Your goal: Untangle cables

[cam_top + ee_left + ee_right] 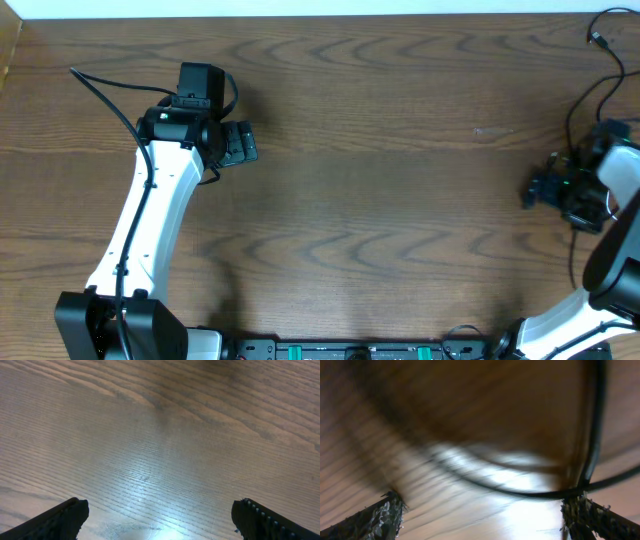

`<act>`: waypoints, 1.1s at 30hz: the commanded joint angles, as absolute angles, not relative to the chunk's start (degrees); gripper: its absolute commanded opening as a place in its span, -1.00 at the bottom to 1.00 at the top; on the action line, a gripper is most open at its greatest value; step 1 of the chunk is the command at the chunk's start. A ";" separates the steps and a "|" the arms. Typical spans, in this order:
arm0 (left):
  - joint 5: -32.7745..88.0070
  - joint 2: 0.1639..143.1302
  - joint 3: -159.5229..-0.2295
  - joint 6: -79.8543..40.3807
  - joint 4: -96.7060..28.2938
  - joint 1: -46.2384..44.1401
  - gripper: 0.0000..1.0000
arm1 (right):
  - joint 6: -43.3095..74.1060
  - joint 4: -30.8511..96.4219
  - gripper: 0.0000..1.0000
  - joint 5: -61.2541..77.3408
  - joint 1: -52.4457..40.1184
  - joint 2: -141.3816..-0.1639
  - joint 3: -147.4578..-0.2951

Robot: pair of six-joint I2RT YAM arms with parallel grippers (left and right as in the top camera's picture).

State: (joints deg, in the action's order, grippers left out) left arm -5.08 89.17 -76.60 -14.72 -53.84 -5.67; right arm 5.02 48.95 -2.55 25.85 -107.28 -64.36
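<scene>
Your left pincer [160,506] and right pincer [481,500] both gape; the black cable [535,495] looks light and limp, so pinch its slack loop.

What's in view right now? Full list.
black cable: at least one, black, far right of the table beside the right arm; plug end near the top corner; strands blurred in the right wrist view, count unsure
table: one, brown wood grain, in all views
left arm: one, white and black, left side
left claw: one, black, open over bare wood
right arm: one, white and black, right edge
right claw: one, black, open, cable crossing by one finger
</scene>
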 commanded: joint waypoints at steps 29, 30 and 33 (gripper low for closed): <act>-6.04 89.86 -77.03 -14.20 -54.17 -5.43 0.94 | 9.47 33.54 0.98 21.43 56.73 -105.49 -62.92; -6.04 89.86 -77.03 -14.17 -54.17 -5.43 0.94 | 9.02 33.78 0.99 21.58 56.40 -104.64 -62.92; -6.04 89.86 -77.03 -14.20 -54.17 -5.43 0.94 | 7.99 35.59 0.98 21.37 54.83 -99.96 -62.92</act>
